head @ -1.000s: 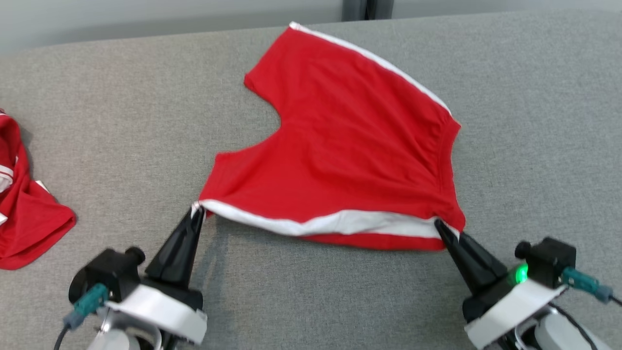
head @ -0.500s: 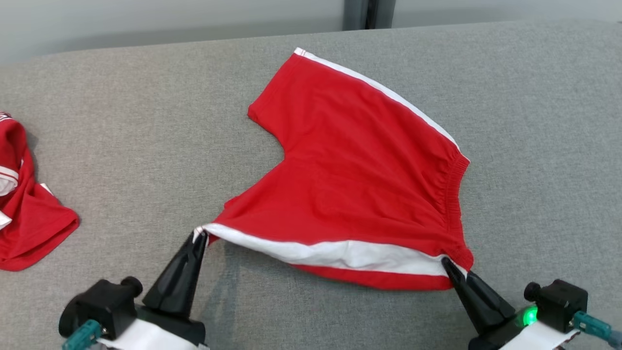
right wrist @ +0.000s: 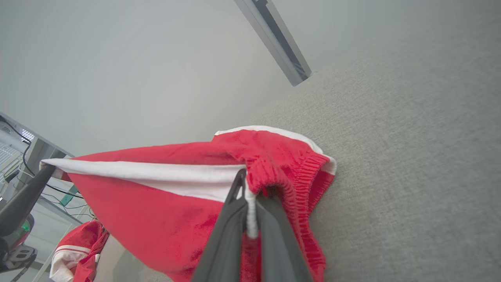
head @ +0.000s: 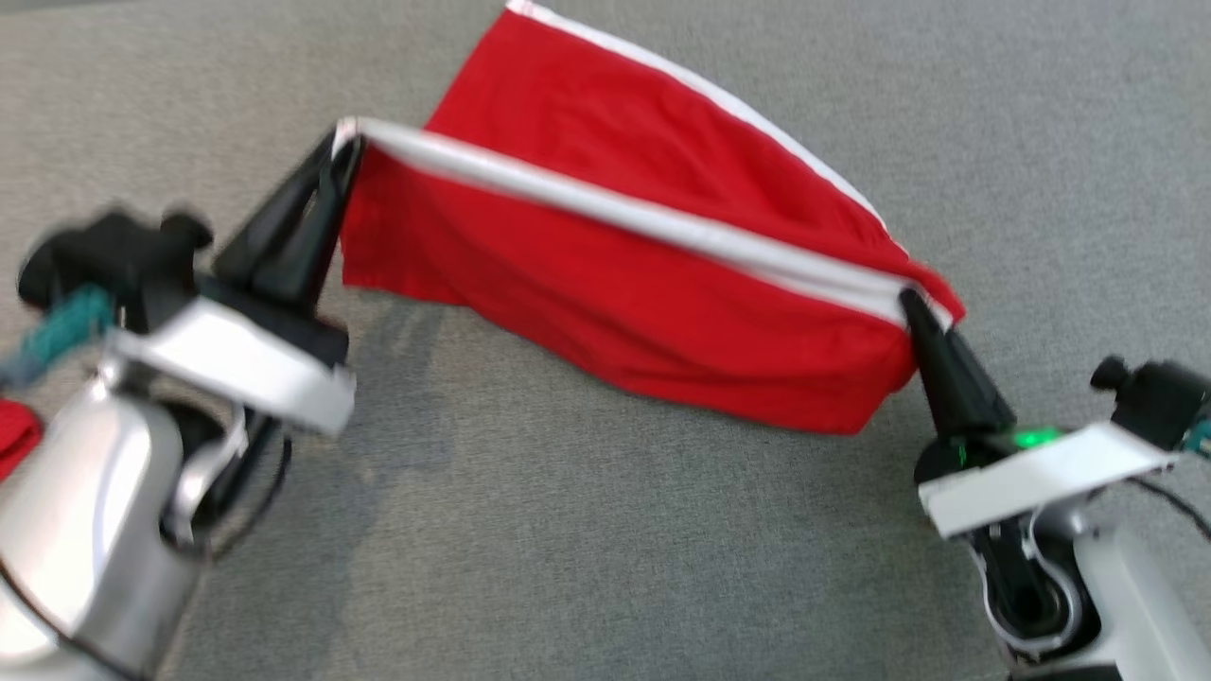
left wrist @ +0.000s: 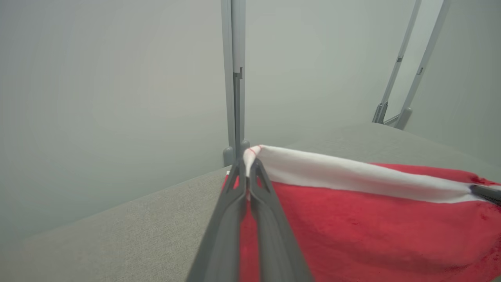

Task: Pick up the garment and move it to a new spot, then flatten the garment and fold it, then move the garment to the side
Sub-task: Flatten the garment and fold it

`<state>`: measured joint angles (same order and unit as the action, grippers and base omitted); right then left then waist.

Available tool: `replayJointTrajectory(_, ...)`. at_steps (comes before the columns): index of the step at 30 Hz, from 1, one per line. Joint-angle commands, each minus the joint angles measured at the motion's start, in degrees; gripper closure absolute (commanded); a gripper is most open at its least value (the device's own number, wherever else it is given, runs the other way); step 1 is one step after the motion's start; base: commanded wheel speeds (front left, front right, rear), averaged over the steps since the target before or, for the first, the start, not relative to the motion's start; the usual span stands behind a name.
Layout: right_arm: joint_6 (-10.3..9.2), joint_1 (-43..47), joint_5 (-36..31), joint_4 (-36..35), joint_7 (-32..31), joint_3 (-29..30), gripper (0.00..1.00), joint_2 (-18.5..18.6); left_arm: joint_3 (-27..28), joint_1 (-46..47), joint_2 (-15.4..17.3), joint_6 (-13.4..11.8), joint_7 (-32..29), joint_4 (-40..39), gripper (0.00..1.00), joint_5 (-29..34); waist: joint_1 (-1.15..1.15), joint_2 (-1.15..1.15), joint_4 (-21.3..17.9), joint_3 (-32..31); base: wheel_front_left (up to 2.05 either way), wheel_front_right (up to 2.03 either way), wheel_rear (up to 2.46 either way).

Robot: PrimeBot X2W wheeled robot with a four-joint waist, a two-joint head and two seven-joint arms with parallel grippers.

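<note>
The left gripper [head: 345, 151] was clamped shut on one white-edged corner of the garment [head: 615, 284]. The right gripper [head: 908, 301] pinched the opposite corner just as tightly, beside the gathered ribbed band. The red cloth hung taut between them (its white stripe forming the top edge), with its long axis running from the head view's upper left to lower right above the gray fabric surface [head: 568, 549]. A second red-and-white cloth [right wrist: 78, 246] lay well apart.
</note>
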<state>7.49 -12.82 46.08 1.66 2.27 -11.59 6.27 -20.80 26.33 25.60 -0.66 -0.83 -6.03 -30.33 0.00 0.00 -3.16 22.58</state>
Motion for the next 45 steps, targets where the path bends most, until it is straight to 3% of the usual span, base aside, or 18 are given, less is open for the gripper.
replayJointTrajectory(1,0.01,-3.38,-0.27,1.65,-0.25,1.11,1.0,-0.82,-0.73,6.3,-0.22,2.51,-0.94,4.31,1.0,-0.14,0.0,0.0,-1.66,3.27,0.0,0.0,0.0)
replayJointTrajectory(8,0.01,-12.46,-3.86,8.26,0.48,0.92,1.0,-2.54,-5.21,23.17,-2.93,7.15,-2.62,21.25,1.0,0.09,0.0,0.0,-4.52,7.02,0.0,0.0,0.0)
replayJointTrajectory(16,0.01,-19.27,-2.05,14.55,3.33,-2.62,1.0,-3.26,-9.76,36.33,-6.38,8.09,0.0,42.67,1.0,-1.69,0.0,0.0,-7.87,9.75,0.0,0.0,0.0)
replayJointTrajectory(21,0.01,-20.91,0.4,17.35,5.12,-5.84,1.0,-3.3,-12.79,39.93,-7.71,8.12,1.63,51.2,1.0,-3.97,0.0,0.0,-8.59,10.06,0.0,0.0,0.0)
replayJointTrajectory(22,0.01,-21.13,0.58,17.82,5.55,-6.28,0.97,-3.31,-13.45,40.36,-7.93,8.12,2.17,52.3,1.0,-4.47,0.0,0.0,-8.62,10.03,0.0,0.0,0.0)
replayJointTrajectory(23,0.01,-21.32,0.8,18.26,5.81,-6.71,0.71,-3.33,-14.02,40.59,-8.12,8.12,2.55,53.39,1.0,-5.12,0.0,0.0,-8.65,9.95,0.0,0.0,0.0)
replayJointTrajectory(24,0.01,-21.42,0.91,18.65,6.02,-7.06,0.53,-3.34,-14.62,40.66,-8.45,8.13,2.87,54.32,1.0,-5.82,0.0,0.0,-8.63,9.84,0.0,0.0,0.0)
replayJointTrajectory(25,0.01,-21.48,0.77,19.02,6.07,-7.45,0.0,-3.36,-15.18,40.85,-8.67,8.13,3.2,55.19,0.64,-6.4,0.0,0.0,-8.58,9.72,0.0,0.0,0.0)
replayJointTrajectory(26,0.01,-21.45,0.78,19.23,6.2,-7.72,0.0,-3.37,-15.48,41.12,-8.75,8.13,3.93,56.13,0.03,-6.89,0.0,0.0,-8.5,9.61,0.0,0.0,0.0)
replayJointTrajectory(36,0.01,-13.4,-7.27,14.23,6.35,-5.23,0.0,-2.52,-17.62,38.86,-9.33,7.87,14.69,59.11,0.0,-7.55,0.0,0.0,-6.92,6.77,0.0,0.0,0.0)
replayJointTrajectory(39,0.01,-9.49,-11.2,10.93,5.8,-2.77,0.0,-2.23,-15.81,36.32,-8.95,5.86,15.69,57.48,0.0,-7.61,0.0,0.0,-6.47,5.35,0.0,0.0,0.0)
replayJointTrajectory(45,0.01,-2.36,-21.56,2.58,5.7,4.78,0.0,-2.15,-9.11,23.8,-6.4,-0.45,15.86,42.86,0.0,-5.27,0.0,0.0,-4.44,1.69,0.0,0.0,0.0)
